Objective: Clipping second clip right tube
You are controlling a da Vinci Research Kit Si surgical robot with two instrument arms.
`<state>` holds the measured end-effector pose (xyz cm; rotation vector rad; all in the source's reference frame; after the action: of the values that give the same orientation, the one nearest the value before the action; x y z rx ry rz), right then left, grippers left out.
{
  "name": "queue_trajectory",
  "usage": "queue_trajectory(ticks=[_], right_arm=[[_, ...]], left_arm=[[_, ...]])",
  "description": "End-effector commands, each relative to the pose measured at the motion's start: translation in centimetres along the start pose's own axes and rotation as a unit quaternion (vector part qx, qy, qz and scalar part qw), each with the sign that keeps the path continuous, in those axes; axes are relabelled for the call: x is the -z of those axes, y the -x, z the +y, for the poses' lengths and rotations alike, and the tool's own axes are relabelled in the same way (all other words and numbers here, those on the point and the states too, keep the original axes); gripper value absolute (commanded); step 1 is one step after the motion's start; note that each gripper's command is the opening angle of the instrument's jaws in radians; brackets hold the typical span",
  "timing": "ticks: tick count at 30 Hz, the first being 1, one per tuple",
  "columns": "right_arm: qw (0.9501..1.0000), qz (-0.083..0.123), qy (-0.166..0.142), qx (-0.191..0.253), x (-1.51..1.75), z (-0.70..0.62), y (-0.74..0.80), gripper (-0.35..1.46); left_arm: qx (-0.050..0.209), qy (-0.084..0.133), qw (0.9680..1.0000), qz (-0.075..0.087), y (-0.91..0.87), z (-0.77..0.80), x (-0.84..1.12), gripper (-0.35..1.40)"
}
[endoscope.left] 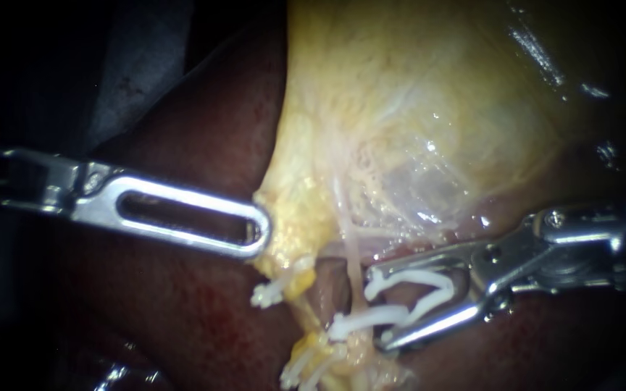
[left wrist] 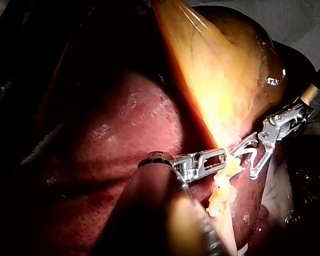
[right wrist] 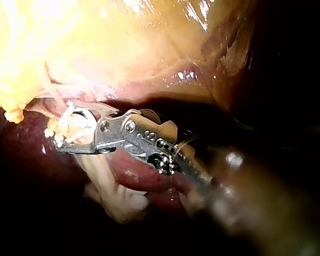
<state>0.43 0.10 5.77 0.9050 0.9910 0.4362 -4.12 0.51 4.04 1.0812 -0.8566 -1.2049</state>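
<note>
My right instrument (endoscope.left: 378, 310) comes in from the right with its jaws standing wide, a white V-shaped clip (endoscope.left: 429, 286) seated between them and touching both. Its tips lie just right of the thin pale right tube (endoscope.left: 354, 253), which runs down from the yellow gallbladder (endoscope.left: 400, 108). A white clip (endoscope.left: 364, 318) sits across that tube, close to the lower jaw. My left instrument (endoscope.left: 259, 233) has its slotted jaws shut on the gallbladder's lower left edge. In the right wrist view the loaded clip (right wrist: 74, 121) shows between the jaws of the right instrument (right wrist: 69, 132).
Dark red liver (endoscope.left: 182, 311) lies below and left of the gallbladder. Another white clip (endoscope.left: 269, 292) sits on the left strand, and more clips (endoscope.left: 306, 369) lie lower down. The left wrist view shows both instruments (left wrist: 216, 159) (left wrist: 245, 162) nearly tip to tip.
</note>
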Motion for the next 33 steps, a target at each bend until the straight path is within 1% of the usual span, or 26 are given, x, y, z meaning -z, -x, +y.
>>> queue_trajectory(ticks=[1, 7, 12, 18, 22, 30, 33], right_arm=[[1.0000, 0.003, 0.007, 0.001, 0.01, 0.02, 0.00, 0.53], [0.9999, -0.005, 0.016, 0.001, -0.01, 0.16, 0.04, 0.53], [0.9998, -0.006, 0.019, 0.002, -0.06, 0.23, 0.07, 0.53], [0.9997, -0.005, 0.025, 0.002, -0.23, 0.27, 0.04, 0.52], [0.9996, -0.005, 0.026, -0.006, -0.33, 0.28, 0.04, 0.51], [0.9995, -0.004, 0.028, -0.015, -0.41, 0.30, 0.03, 0.49], [0.9992, -0.003, 0.028, -0.027, -0.42, 0.30, 0.02, 0.46]], left_arm=[[0.000, 0.001, 1.0000, 0.000, 0.00, -0.01, 0.01, -0.35], [0.001, 0.000, 1.0000, 0.000, -0.01, -0.03, 0.01, -0.35], [0.004, 0.001, 1.0000, 0.000, -0.02, -0.05, 0.01, -0.35], [0.004, 0.001, 1.0000, 0.000, -0.02, -0.06, 0.01, -0.35], [0.004, 0.001, 1.0000, 0.000, -0.02, -0.06, 0.01, -0.35], [0.004, 0.001, 1.0000, 0.000, -0.02, -0.06, 0.00, -0.35], [0.004, 0.001, 1.0000, 0.000, -0.02, -0.06, 0.00, -0.35]])
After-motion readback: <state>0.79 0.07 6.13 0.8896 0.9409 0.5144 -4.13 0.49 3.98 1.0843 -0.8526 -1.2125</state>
